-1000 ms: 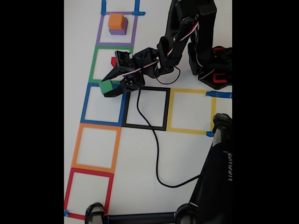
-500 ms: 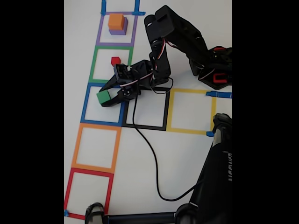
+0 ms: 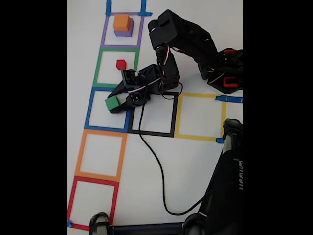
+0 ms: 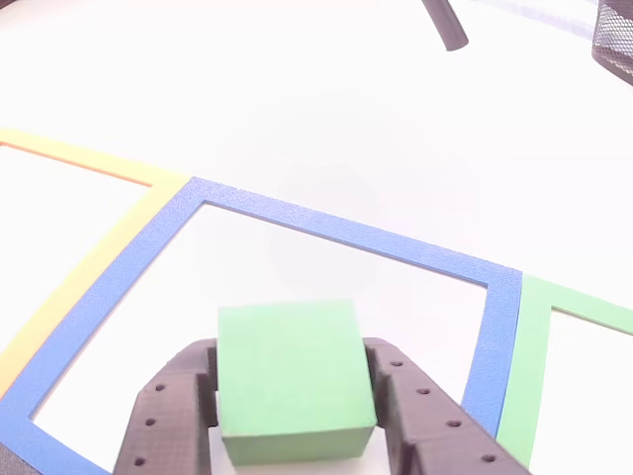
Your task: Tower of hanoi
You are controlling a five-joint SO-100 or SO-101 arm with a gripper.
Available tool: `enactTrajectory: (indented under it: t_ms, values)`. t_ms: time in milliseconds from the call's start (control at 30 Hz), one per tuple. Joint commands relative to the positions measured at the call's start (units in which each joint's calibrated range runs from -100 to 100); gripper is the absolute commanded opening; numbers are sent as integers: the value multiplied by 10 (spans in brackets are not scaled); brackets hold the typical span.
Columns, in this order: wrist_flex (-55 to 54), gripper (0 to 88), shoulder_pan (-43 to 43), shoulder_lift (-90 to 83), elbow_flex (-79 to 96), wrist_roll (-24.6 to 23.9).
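Fixed view: hand [image 3: 114, 104] clamped on green cube [image 3: 112, 103], cube between fingers, inside blue tape square [image 3: 89, 108].

White tabletop [image 3: 195, 161] bears coloured tape square outlines [image 3: 100, 155], a small red cube [image 3: 121, 64], a loose black cable [image 3: 155, 161].

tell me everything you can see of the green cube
The green cube is a plain, solid-coloured block with matte faces and crisp edges, likely plastic or painted wood. It sits squarely between the two black fingers of the hand, which press on its left and right sides. In the fixed view it lies over the blue tape square, near that square's upper right part. Whether it touches the white table cannot be told.
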Motion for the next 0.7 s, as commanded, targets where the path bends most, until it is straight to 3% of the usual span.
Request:
enactTrajectory:
  t_ms: [0,367,667]
  values:
    - [-11,174,5,0,-10,4]
    - [-15,234,14,-19,-19,4]
    - [78,193,25,-157,-13,4]
